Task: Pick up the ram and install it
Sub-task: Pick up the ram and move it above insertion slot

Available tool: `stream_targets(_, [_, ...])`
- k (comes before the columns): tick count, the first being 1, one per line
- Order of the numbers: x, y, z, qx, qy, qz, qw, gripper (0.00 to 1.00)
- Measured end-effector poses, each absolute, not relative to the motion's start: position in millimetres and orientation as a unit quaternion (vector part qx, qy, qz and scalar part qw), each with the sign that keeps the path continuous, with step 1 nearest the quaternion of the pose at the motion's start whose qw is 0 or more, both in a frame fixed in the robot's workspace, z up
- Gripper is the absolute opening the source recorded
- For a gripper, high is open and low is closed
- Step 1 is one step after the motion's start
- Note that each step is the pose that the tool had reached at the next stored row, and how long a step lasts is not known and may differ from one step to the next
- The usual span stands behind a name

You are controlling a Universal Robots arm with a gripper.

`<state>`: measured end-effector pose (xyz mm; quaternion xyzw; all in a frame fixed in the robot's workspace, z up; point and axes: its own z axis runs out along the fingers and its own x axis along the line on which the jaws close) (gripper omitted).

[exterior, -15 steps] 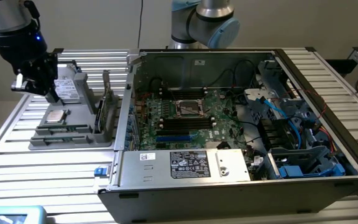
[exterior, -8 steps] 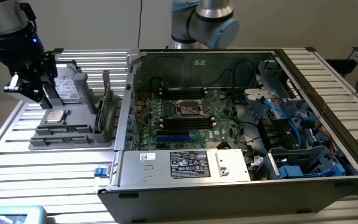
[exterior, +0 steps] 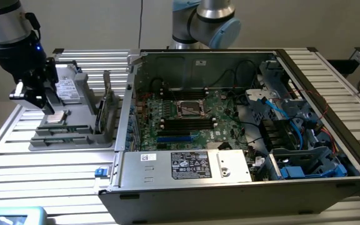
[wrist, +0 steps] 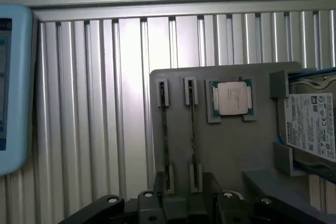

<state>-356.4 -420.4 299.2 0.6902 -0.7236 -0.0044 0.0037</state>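
Observation:
Two ram sticks stand on edge in narrow slots of a grey parts holder (wrist: 231,150); one ram stick (wrist: 165,135) is beside the other (wrist: 193,129). My gripper (wrist: 184,205) hangs just above their near ends. It is open, with a black finger on each outer side and nothing between them. In the exterior view my gripper (exterior: 33,101) hovers over the holder (exterior: 73,138) at the exterior view's left. The open computer case (exterior: 243,187) shows the motherboard (exterior: 186,117) with its black memory slots (exterior: 189,123).
On the holder lie a square silver processor (wrist: 231,98) and a labelled hard drive (wrist: 312,127). A green expansion card (exterior: 108,105) stands upright on the holder, next to the case. A pale blue device (wrist: 13,87) rests on the slatted metal table (wrist: 105,103). A second arm's base (exterior: 205,23) rises behind the case.

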Motion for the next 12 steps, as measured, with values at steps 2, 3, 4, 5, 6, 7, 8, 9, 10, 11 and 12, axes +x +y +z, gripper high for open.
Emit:
stream_targets(2, [-356, -421, 296, 0.697, -0.717, -0.005, 0.004, 0.42])
stream_targets(3, [-357, -422, 294, 0.699, -0.715, -0.005, 0.004, 0.42])
stream_targets(4, [-357, -422, 292, 0.701, -0.714, -0.005, 0.004, 0.42])
stream_targets(5, [-357, -423, 290, 0.702, -0.712, -0.005, 0.004, 0.42])
stream_targets(6, [-357, -423, 288, 0.704, -0.711, -0.005, 0.004, 0.42])
stream_targets(7, [-357, -423, 286, 0.705, -0.709, -0.005, 0.004, 0.42])
stream_targets(8, [-358, -424, 285, 0.706, -0.708, -0.005, 0.004, 0.42])
stream_targets(9, [-358, -424, 283, 0.707, -0.707, -0.005, 0.004, 0.42])
stream_targets(10, [-358, -425, 281, 0.707, -0.707, -0.005, 0.004, 0.42])
stream_targets(11, [-358, -426, 279, 0.708, -0.706, -0.005, 0.004, 0.42])
stream_targets(12, [-358, -427, 277, 0.708, -0.706, -0.005, 0.004, 0.42])
